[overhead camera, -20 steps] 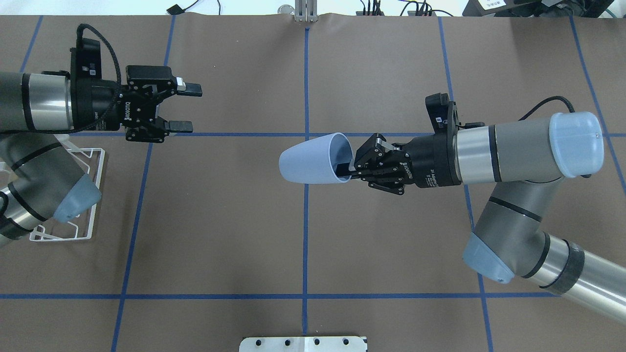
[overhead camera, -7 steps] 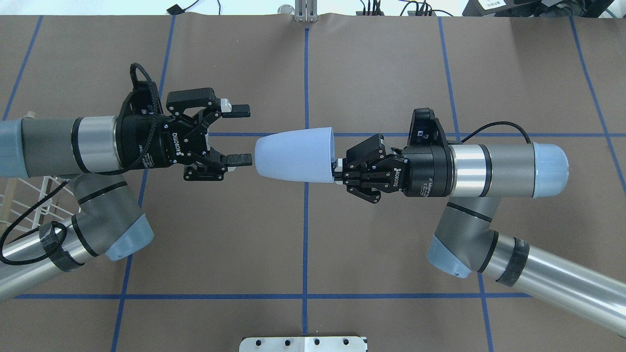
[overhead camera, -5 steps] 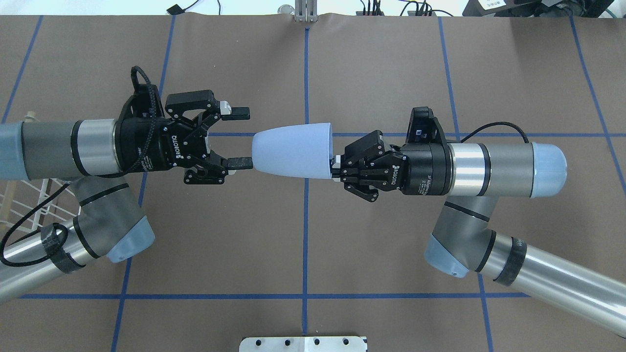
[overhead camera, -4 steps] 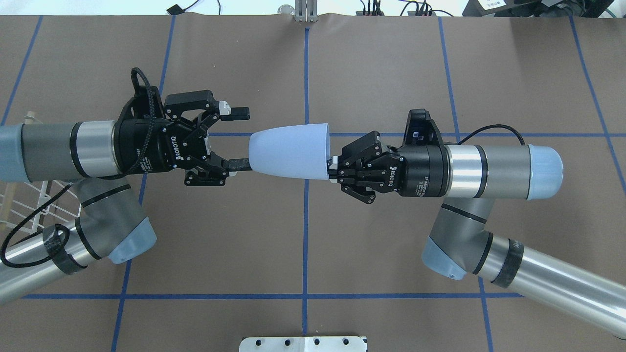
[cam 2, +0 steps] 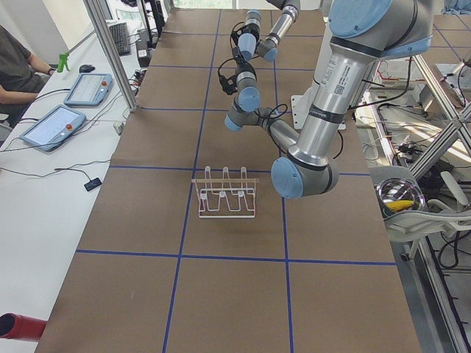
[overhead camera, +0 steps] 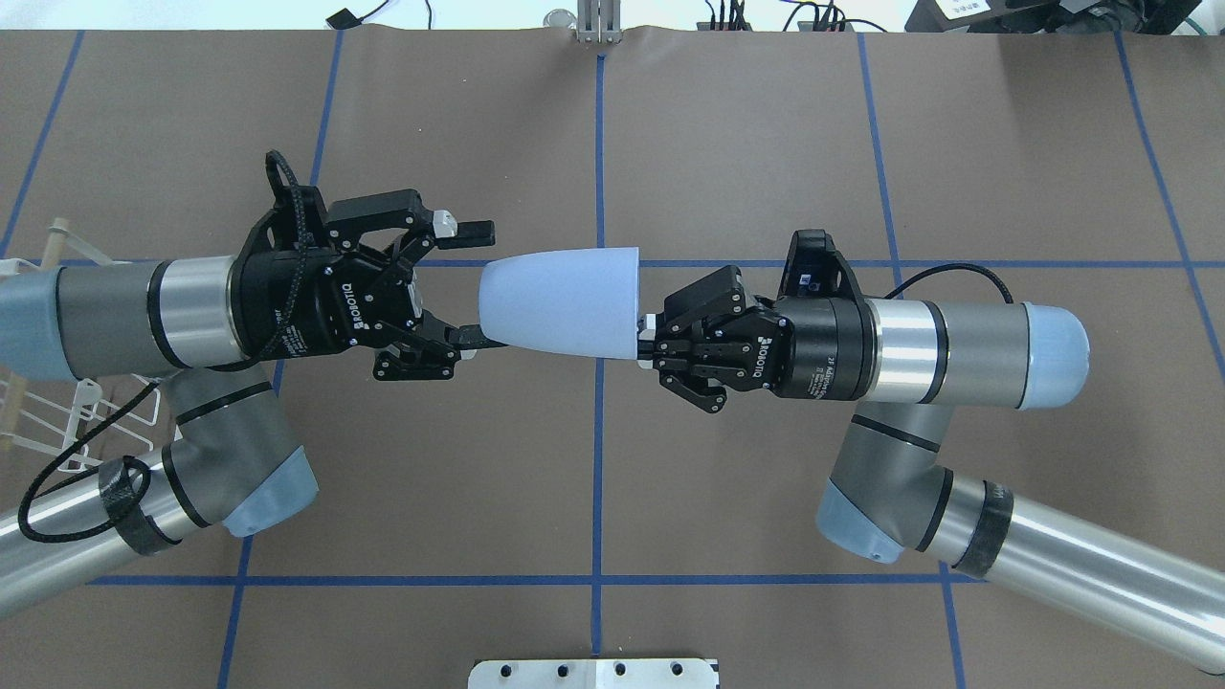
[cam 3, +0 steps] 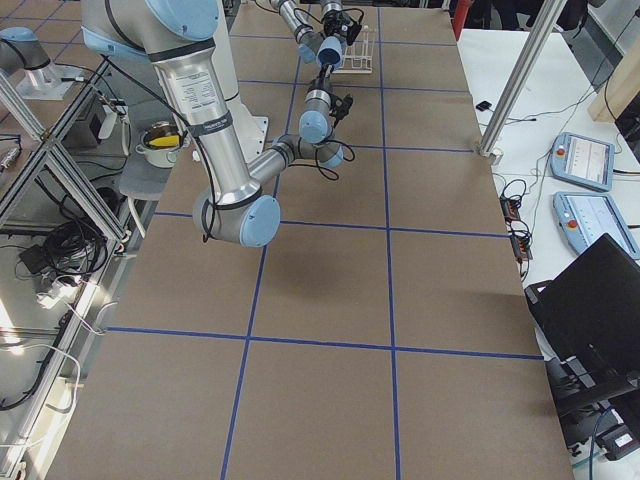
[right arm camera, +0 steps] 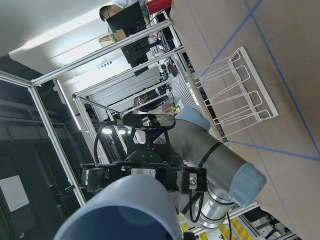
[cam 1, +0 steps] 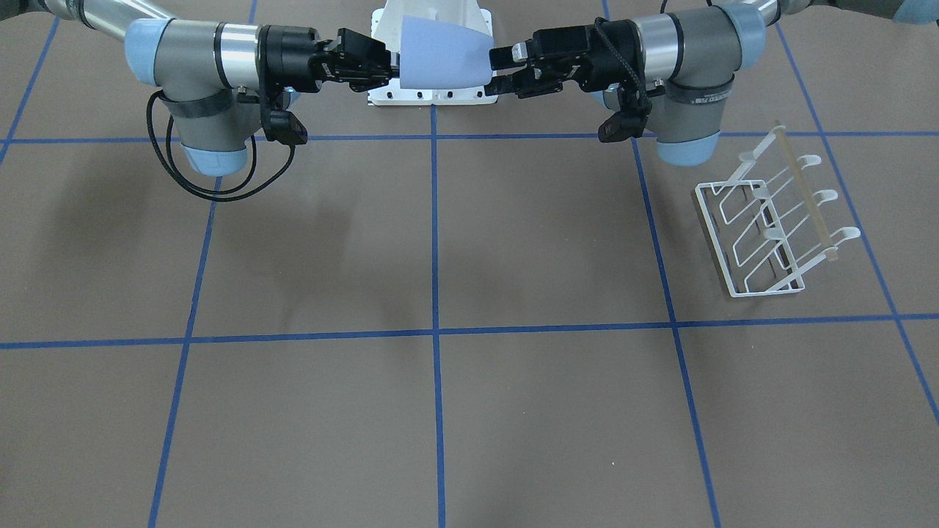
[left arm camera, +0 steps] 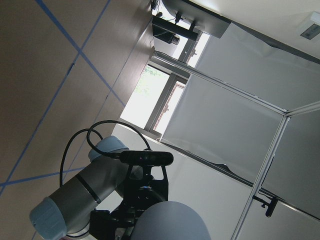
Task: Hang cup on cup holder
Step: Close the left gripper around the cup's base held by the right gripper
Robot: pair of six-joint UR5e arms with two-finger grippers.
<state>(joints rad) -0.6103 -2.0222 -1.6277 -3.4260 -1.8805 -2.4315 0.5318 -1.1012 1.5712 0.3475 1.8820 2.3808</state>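
Two grippers on one cup point(overhead camera: 560, 301), held horizontal in mid-air over table point(overhead camera: 766, 144) centre. Right gripper point(overhead camera: 649, 335) clamped on rim. Left gripper point(overhead camera: 474, 282) spread wide, fingers flanking base, contact unclear. Cup holder point(cam 1: 763, 292) stands on table, robot's left, well apart.

In the overhead view, the brand name ROBOTIQ stands in white letters on the body of the black two-finger left gripper point(overhead camera: 474, 281). The same white ROBOTIQ runs sideways on the body of the black two-finger right gripper point(overhead camera: 645, 335). Smaller white print beside it is too small to read.
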